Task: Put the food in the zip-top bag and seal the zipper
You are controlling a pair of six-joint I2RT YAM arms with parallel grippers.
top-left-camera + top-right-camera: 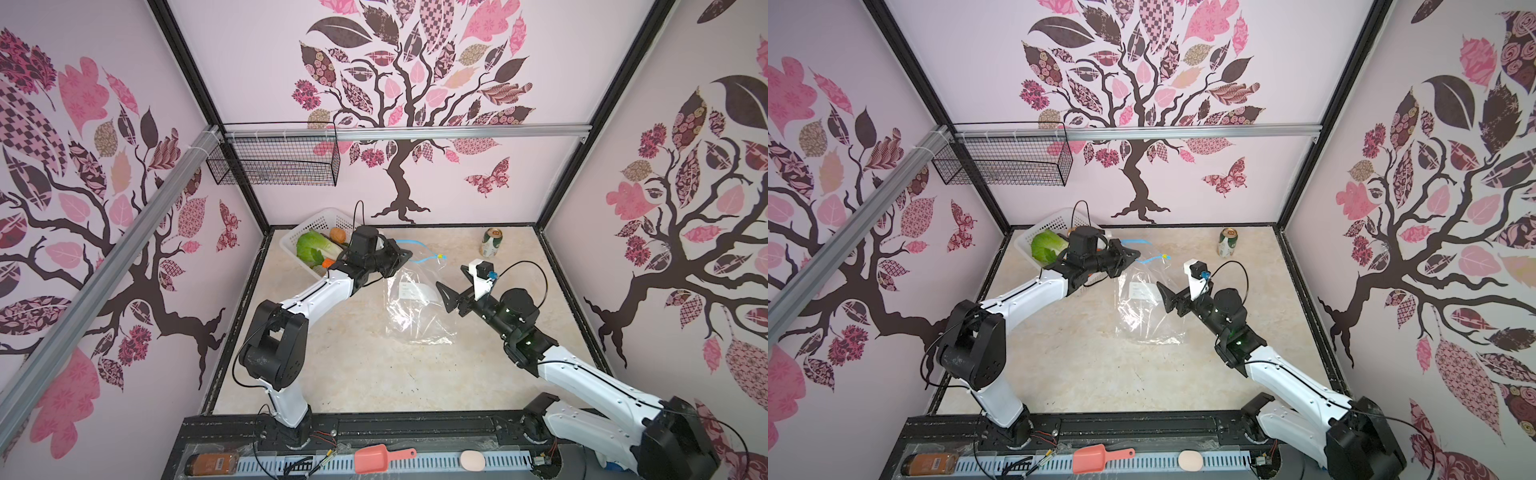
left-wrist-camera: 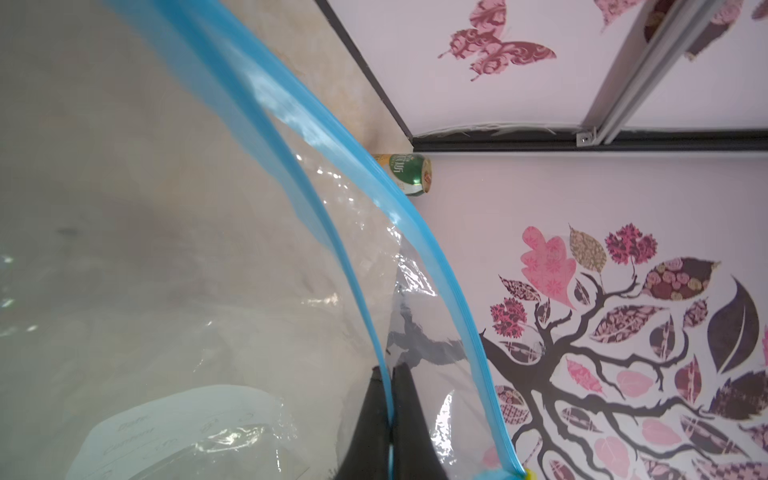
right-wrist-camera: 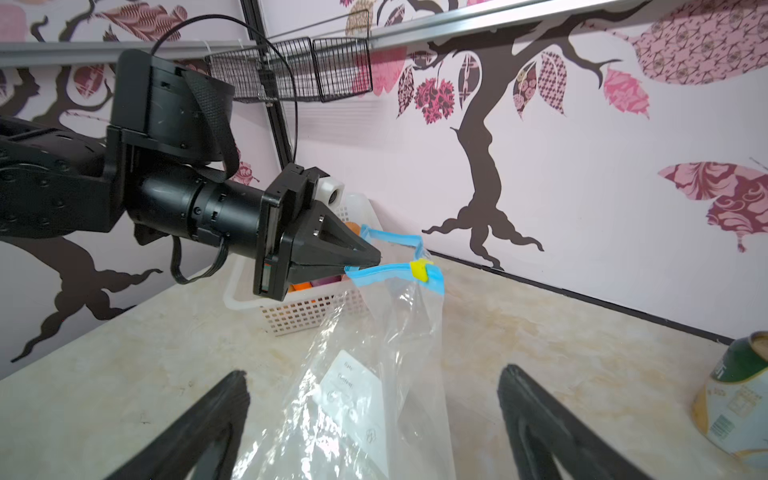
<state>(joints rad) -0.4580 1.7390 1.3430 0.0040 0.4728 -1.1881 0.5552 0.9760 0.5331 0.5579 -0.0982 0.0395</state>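
Plastic bag: one clear zip-top bag (image 1: 415, 309) (image 1: 1146, 316) (image 3: 374, 415), lying mid-tabletop (image 1: 353, 365) between the two grippers. Its mouth end is lifted toward the basket and its bottom rests on the surface.
Zipper: one light-blue zipper (image 1: 424, 259) (image 2: 399, 208) (image 3: 392, 237) along the mouth, its two strips parted and bowed.
Slider tab: one yellow slider tab (image 3: 419, 269) (image 1: 439, 257) at one end of the strip.
Label: one white label (image 1: 411, 290) (image 3: 353, 386) on the bag wall. Two printed lines appear to read "Date" and "Content"; the smaller marks are unreadable.
Left gripper: the left gripper (image 1: 409, 253) (image 2: 390, 374) (image 3: 376, 257) has its fingers pressed together on one blue strip, holding the mouth up.
Right gripper: the right gripper (image 1: 444, 297) (image 3: 374, 371) has its jaws spread wide with nothing between the pads. It is poised over the bag's label side.
Food: the food sits in the basket, outside the bag. In a top view, one napa cabbage (image 1: 311, 247), one brown potato (image 1: 337, 235) and one carrot (image 1: 328, 262) can be counted; the left arm hides the rest.
Basket: one white perforated basket (image 1: 291, 245) (image 3: 299, 316), in the far left corner, just behind the left gripper.
Drink can: one green-and-white drink can (image 1: 491, 243) (image 2: 409, 174) (image 3: 739, 399), upright near the back wall, well apart from the bag. Its print is too small to read.
Front rail: one pink scoop (image 1: 380, 458) and one brown bottle (image 1: 212, 464) lying on its side.
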